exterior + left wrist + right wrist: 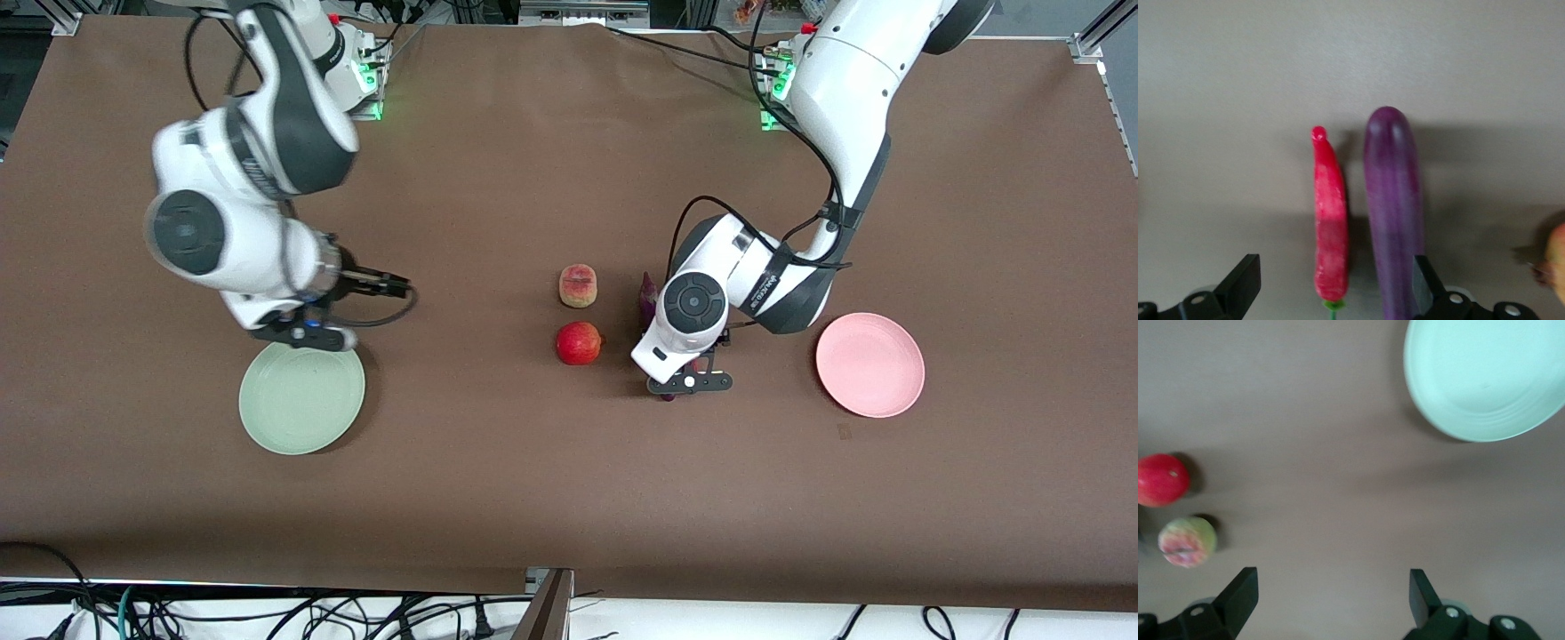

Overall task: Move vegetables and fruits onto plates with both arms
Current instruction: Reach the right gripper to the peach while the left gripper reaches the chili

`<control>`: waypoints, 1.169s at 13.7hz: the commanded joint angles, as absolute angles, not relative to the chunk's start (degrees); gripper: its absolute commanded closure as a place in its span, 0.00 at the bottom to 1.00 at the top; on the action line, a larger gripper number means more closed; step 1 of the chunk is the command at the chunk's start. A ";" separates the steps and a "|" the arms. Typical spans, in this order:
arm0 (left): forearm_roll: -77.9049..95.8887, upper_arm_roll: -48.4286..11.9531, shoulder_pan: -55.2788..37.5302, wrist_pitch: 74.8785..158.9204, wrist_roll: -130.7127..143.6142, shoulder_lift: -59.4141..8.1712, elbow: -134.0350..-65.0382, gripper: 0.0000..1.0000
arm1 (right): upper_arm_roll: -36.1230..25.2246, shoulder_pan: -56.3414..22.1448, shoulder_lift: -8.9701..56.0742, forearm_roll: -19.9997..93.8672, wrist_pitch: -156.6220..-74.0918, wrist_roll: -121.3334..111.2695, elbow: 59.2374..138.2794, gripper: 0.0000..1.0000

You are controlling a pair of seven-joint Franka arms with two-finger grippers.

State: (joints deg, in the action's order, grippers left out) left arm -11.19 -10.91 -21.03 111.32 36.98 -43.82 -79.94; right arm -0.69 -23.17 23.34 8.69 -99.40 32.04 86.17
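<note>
The purple eggplant [1395, 207] and the red chili pepper [1330, 227] lie side by side on the brown table. My left gripper [1336, 283] hangs open just above them; the chili lies between its fingers and the eggplant by one fingertip. In the front view this left gripper [689, 382] covers most of the eggplant [647, 298]. The peach [578, 284] and the red round fruit [578, 343] sit beside it, toward the right arm's end. My right gripper [1333, 593] is open and empty, over the table at the farther rim of the green plate [302, 398]. The pink plate [869, 364] is empty.
The right wrist view shows the green plate [1485, 380], the red fruit [1161, 480] and the peach [1187, 541] on bare brown table. Cables run along the table edge nearest the front camera, and the arm bases stand at the farthest edge.
</note>
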 commanded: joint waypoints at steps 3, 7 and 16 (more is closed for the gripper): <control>-12.22 -10.63 -19.69 111.53 32.98 -41.92 -87.10 0.00 | -1.14 -31.89 28.12 9.14 -106.68 43.05 85.34 0.00; -8.35 -10.63 -17.76 113.80 26.39 -42.36 -87.71 0.01 | -1.14 -38.57 32.42 9.14 -115.11 51.48 85.34 0.00; -0.61 -10.55 -16.18 119.00 23.56 -42.80 -91.66 0.35 | -1.14 -46.49 39.98 8.70 -126.20 59.15 85.34 0.00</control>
